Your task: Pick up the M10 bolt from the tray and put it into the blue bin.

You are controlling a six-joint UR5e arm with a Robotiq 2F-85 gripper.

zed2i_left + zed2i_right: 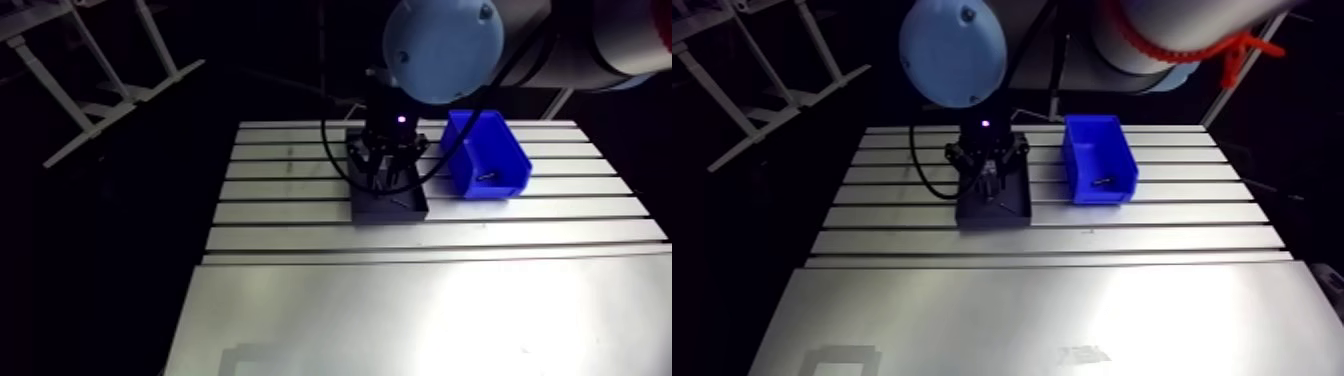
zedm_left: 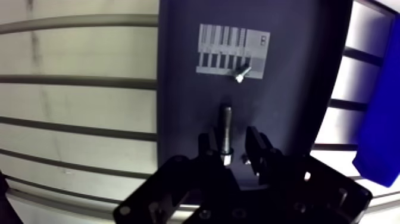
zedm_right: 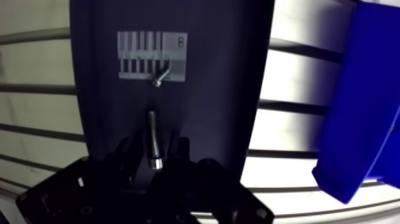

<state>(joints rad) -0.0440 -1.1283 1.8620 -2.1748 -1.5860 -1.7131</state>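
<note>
Slotted table (image 2: 77, 107), then dark tray (image 2: 178, 89). M10 bolt (image 2: 226, 125) lies in the tray, and the gripper (image 2: 231, 142) straddles it, fingers parted, nothing clamped. Blue bin (image 2: 381, 119) stands just right. Grasp, lift and drop all remain.

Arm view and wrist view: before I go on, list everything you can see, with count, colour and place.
table: one, silver, slotted, under everything.
tray: one, dark, on the table below the gripper.
label: one, grey with bars, on the tray floor.
long bolt: one, silver, lying in the tray, one end between the fingers.
small bolt: one, silver, on the label's edge, ahead of the long bolt.
blue bin: one, on the table beside the tray.
small item: one, in the bin, too small to identify.
gripper: one, black, low over the tray; fingers open either side of the long bolt.
</note>
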